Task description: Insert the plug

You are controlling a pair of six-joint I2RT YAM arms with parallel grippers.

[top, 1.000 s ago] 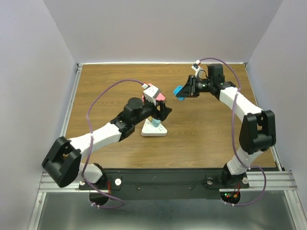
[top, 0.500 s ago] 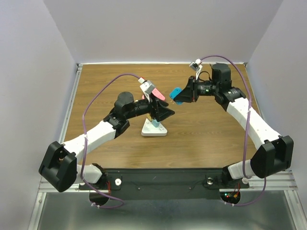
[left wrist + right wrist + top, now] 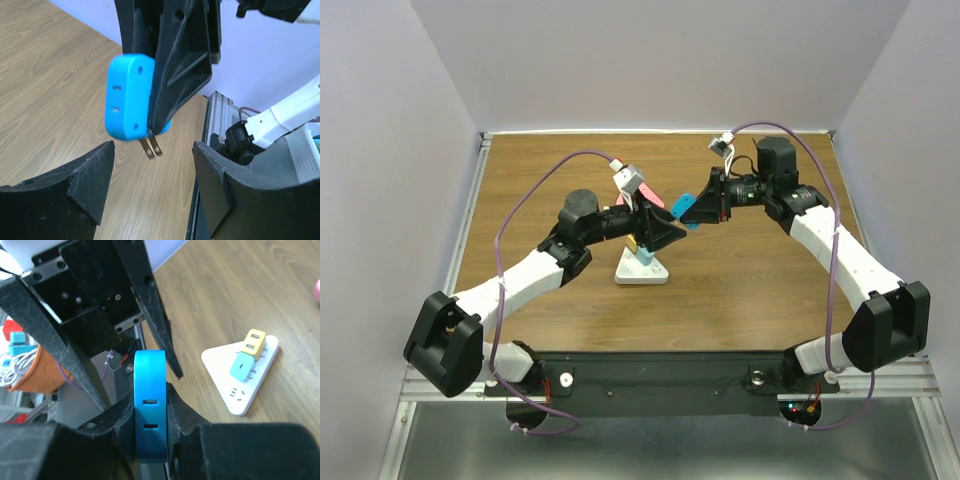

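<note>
Surveying the surroundings first: the white triangular power strip [image 3: 642,271] lies flat on the wood table [image 3: 760,290], directly under the left gripper [image 3: 663,236], which hides part of it in the top view. A yellow adapter [image 3: 253,343] and a teal adapter [image 3: 241,366] are seated in the strip side by side. One more set of slots shows on its face just beyond the teal one. Purple cables [image 3: 535,195] arc over both arms.

Obstruction: from the right wrist, the left fingers [image 3: 152,315] stand as black bars just past the plug, between the right gripper [image 3: 694,208] and the strip.

The plug [image 3: 127,97] is bright blue, a rounded block with two small slots on one face. Two flat metal prongs [image 3: 151,146] stick out of its end.

Position: the plug is in the air, clear of the table, pinched by its sides between the closed right fingers [image 3: 187,415]. Its prongs point into the gap between the left fingers, touching neither.

The left fingers are spread wide and hold nothing.
</note>
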